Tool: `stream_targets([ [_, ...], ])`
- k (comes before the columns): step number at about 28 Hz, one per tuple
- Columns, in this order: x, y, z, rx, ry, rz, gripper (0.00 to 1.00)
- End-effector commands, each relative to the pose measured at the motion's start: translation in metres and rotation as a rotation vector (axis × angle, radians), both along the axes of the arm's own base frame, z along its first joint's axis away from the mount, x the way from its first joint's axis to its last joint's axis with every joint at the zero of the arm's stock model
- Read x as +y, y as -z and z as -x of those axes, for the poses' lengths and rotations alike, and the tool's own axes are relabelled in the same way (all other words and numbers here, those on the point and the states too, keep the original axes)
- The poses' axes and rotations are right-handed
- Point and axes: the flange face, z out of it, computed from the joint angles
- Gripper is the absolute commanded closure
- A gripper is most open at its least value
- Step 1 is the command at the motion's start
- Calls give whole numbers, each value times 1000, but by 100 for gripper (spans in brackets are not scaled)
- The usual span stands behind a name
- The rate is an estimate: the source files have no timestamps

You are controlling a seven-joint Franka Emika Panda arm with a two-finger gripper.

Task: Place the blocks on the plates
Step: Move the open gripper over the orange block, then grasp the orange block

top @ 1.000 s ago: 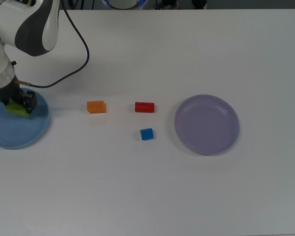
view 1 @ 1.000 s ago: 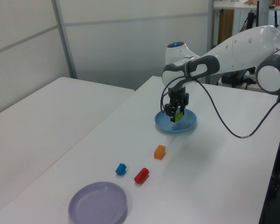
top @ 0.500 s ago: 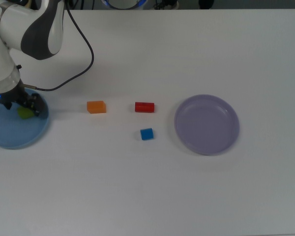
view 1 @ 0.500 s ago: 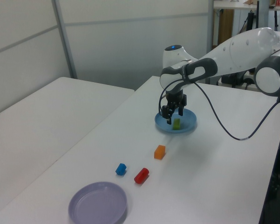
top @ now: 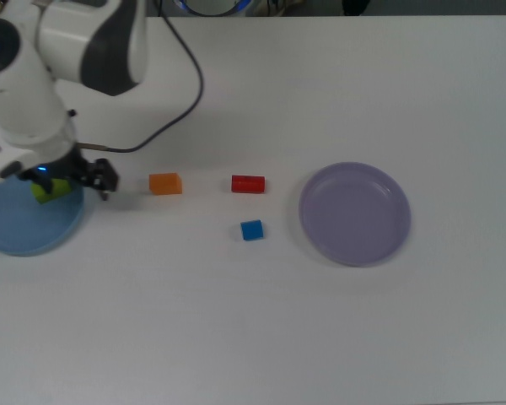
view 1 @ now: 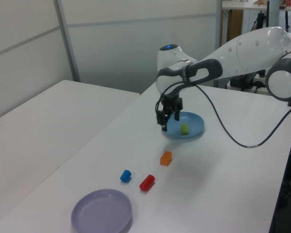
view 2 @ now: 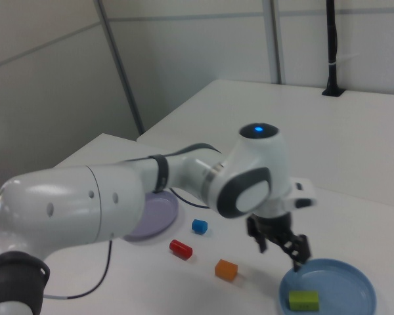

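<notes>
- We count one of four done: green block lies in the light blue plate, loose, nothing touching it.
- Left to do: orange block, red block and blue cube sit on the white tabletop, between the two plates.
- Lavender plate at the top view's right holds nothing.
- Gripper hangs above the blue plate's rim on the side facing the orange block; fingers are apart and carry nothing.
- Orange block's long axis runs left-right in the top view, in line with the plates; red block lies the same way, just beside it to the top view's right.
- Blue cube sits slightly twisted, below the red block in the top view.
- We judge orange is the next pick, being nearest.
</notes>
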Motion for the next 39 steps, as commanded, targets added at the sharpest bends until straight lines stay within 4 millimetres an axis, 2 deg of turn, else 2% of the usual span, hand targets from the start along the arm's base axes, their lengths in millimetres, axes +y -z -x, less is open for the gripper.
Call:
stream_targets([
  [1, 53, 7, 3, 71, -100, -33, 0],
  [3, 72, 15, 6, 118, -128, -43, 0],
  [8, 97, 30, 12, 185, -193, -57, 0],
  [11, 105, 35, 11, 195, -200, -58, 0],
  [18, 110, 48, 17, 224, -210, -55, 1],
  [19, 113, 51, 18, 230, -216, -56, 6],
  [20, 116, 55, 19, 238, -223, -56, 17],
  [23, 117, 59, 20, 246, -225, -56, 43],
  [25, 116, 59, 20, 246, -222, -56, 56],
  [26, 116, 59, 20, 244, -223, -56, 68],
  [28, 116, 59, 20, 244, -223, -56, 78],
  [30, 116, 59, 20, 244, -223, -56, 83],
  [34, 115, 46, 17, 222, -220, -55, 83],
  [36, 108, 32, 17, 198, -207, -56, 83],
  [37, 100, 16, 14, 169, -196, -53, 83],
  [39, 87, 5, 13, 147, -177, -50, 83],
])
